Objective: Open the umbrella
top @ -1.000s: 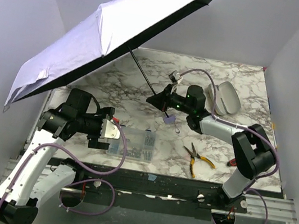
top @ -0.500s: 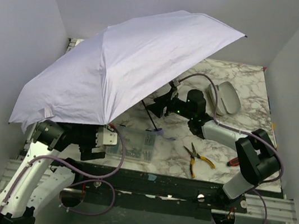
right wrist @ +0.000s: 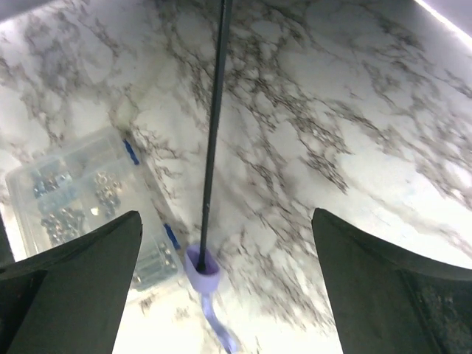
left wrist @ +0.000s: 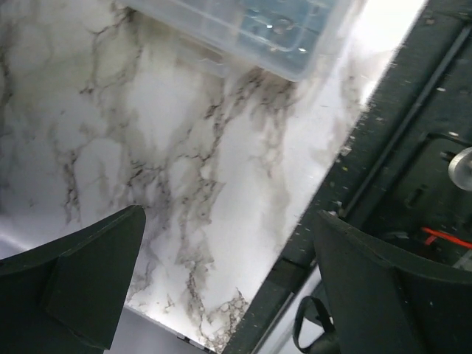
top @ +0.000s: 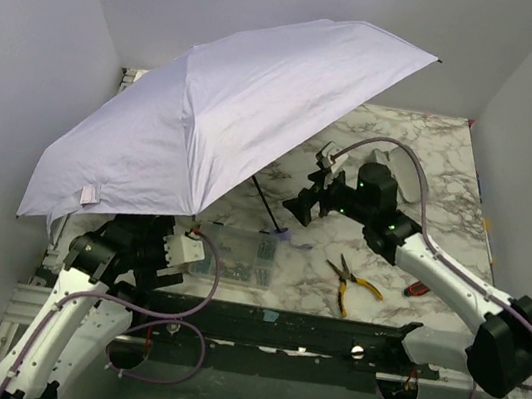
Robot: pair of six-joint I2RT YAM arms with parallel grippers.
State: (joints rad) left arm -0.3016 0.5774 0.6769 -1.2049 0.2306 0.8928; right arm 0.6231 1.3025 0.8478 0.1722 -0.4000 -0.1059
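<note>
The umbrella (top: 227, 123) is open. Its pale lilac canopy tilts over the left half of the table and overhangs the top of the left gripper. The thin black shaft (right wrist: 214, 125) runs down to a lilac handle (right wrist: 203, 265) with a strap, which touches the marble. My right gripper (right wrist: 228, 280) is open and hovers just above and right of the handle (top: 281, 232), with nothing between its fingers. My left gripper (left wrist: 228, 287) is open and empty under the canopy's near edge, over the table's front edge.
A clear plastic box of screws (top: 252, 258) lies beside the handle, and it also shows in the left wrist view (left wrist: 258, 29). Yellow-handled pliers (top: 350, 279) lie at front right. A cream sleeve (top: 412, 187) lies behind the right arm. Grey walls stand close on both sides.
The right gripper opened, released the umbrella's handle and drew back to the right. The canopy swung down over the left arm, and the handle came to rest on the table.
</note>
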